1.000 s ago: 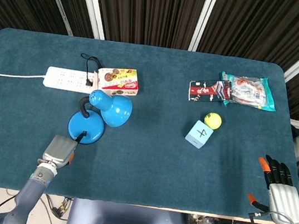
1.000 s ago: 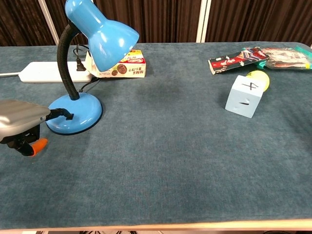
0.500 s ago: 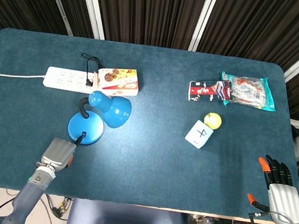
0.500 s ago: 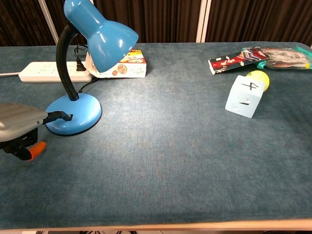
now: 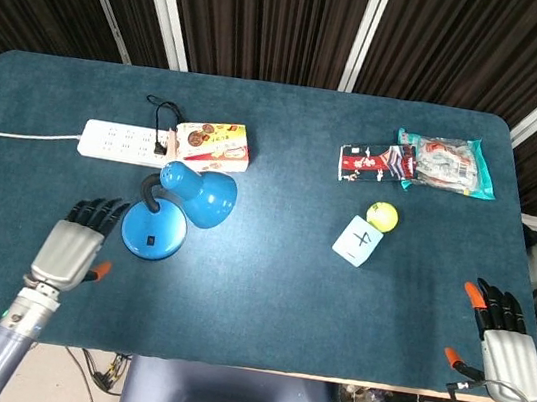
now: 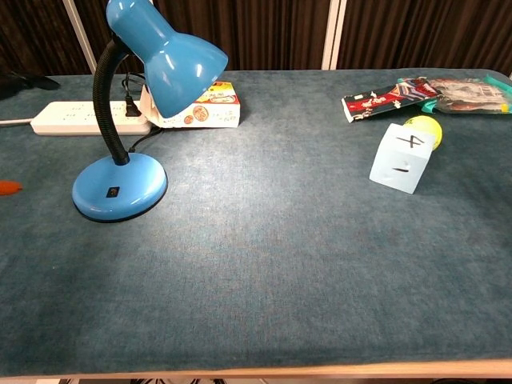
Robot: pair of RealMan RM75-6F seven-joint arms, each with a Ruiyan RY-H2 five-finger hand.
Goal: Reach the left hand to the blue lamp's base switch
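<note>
The blue lamp stands left of the table's middle, its round base (image 5: 154, 232) (image 6: 120, 188) flat on the cloth and its shade (image 5: 204, 194) (image 6: 164, 48) bent over to the right. A small black switch (image 5: 149, 240) (image 6: 112, 191) sits on top of the base, uncovered. My left hand (image 5: 75, 243) lies just left of the base with fingers spread, holding nothing and not touching the lamp. In the chest view only its orange thumb tip (image 6: 8, 188) and, higher up, a dark fingertip show at the left edge. My right hand (image 5: 505, 343) rests open off the table's front right corner.
A white power strip (image 5: 121, 142) and a biscuit box (image 5: 213, 146) lie behind the lamp, with the lamp's cord plugged in there. A pale cube marked 4 (image 5: 357, 241), a yellow ball (image 5: 382, 215) and snack packets (image 5: 416, 162) sit on the right half.
My left hand has drawn back from the lamp base, where a fingertip sat at the switch, moved left and spread its fingers. The right hand has not moved.
</note>
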